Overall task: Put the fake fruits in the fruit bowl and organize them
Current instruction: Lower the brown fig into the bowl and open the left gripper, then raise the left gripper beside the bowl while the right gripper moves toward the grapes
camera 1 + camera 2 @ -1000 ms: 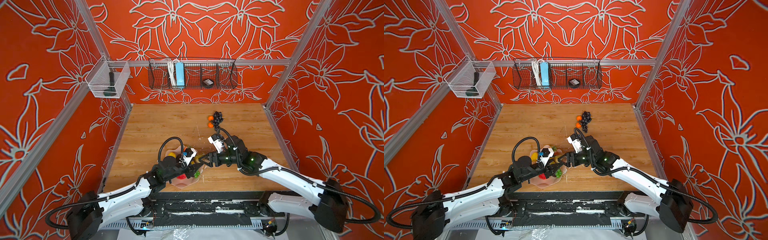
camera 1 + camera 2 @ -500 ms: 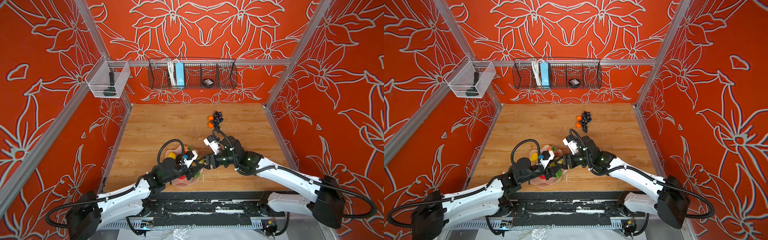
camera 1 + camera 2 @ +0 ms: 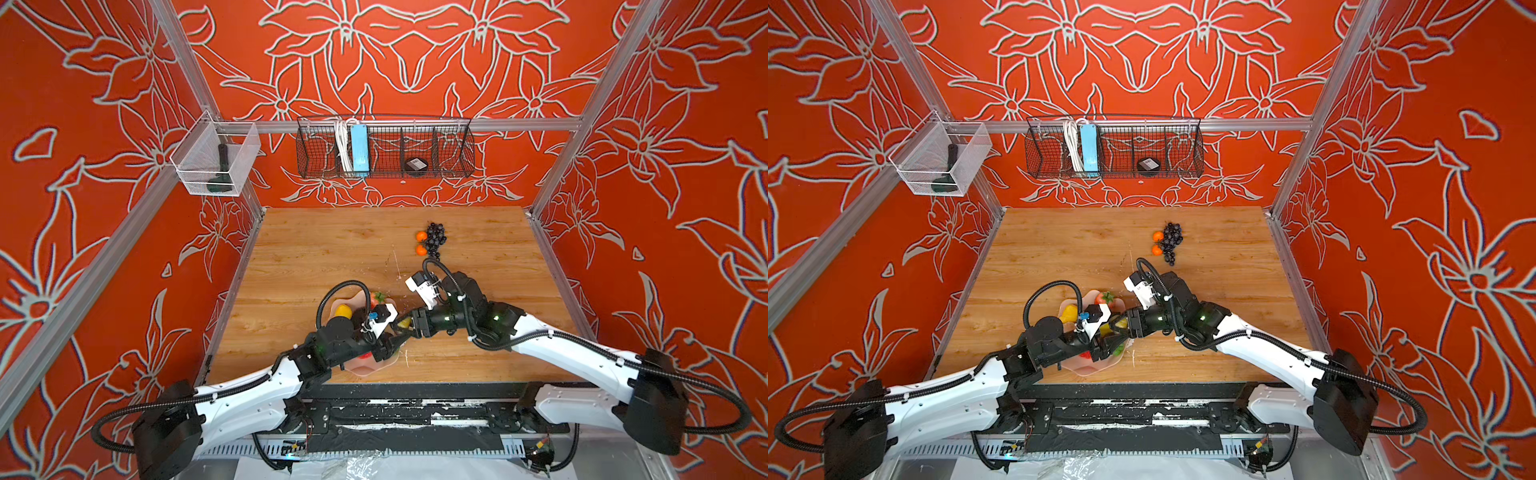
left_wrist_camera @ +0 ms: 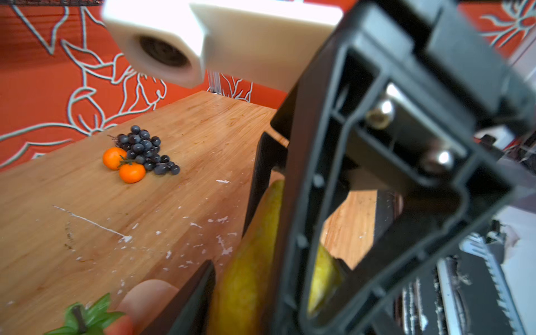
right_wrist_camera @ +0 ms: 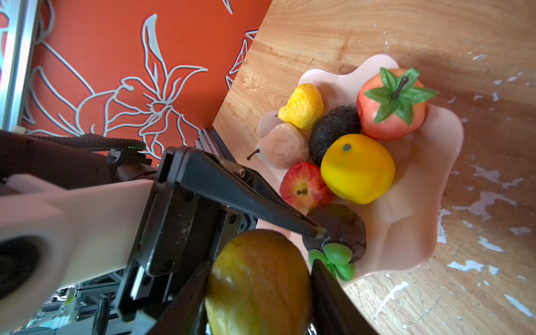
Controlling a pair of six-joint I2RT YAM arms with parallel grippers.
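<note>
Wood-grain worktop [image 3: 332, 249], scuffed with white flecks, enclosed by orange-red walls [image 3: 415, 62] printed with pale flower outlines. A wire basket [image 3: 384, 149] hangs on the rear wall and a clear bin [image 3: 216, 162] on the left one.

Both arms reach in from the near edge and meet tip to tip over the right rim of the fruit bowl [image 3: 365, 370], which sits near-left on the worktop. The right gripper [image 3: 405, 326] points left, its fingers [image 5: 327, 293] closed against both sides of a yellow-green fruit [image 5: 258, 290] held above the bowl's edge. The left gripper [image 3: 397, 343] points right. One of its fingers [image 5: 246, 197] runs past that fruit and its tip overlaps the mangosteen [image 5: 342, 226] only in the right wrist view — whether this pair grips anything cannot be told.

In the bowl lie a red tomato-like fruit [image 5: 388, 116], a round yellow fruit [image 5: 356, 168], an apple [image 5: 304, 188], a dark avocado [image 5: 333, 130], a beige pear [image 5: 284, 145] and a crinkled lemon [image 5: 301, 107]. The grape bunch [image 3: 434, 239] and two small oranges [image 3: 421, 236] lie together on bare wood toward the rear — well apart from the bowl.
</note>
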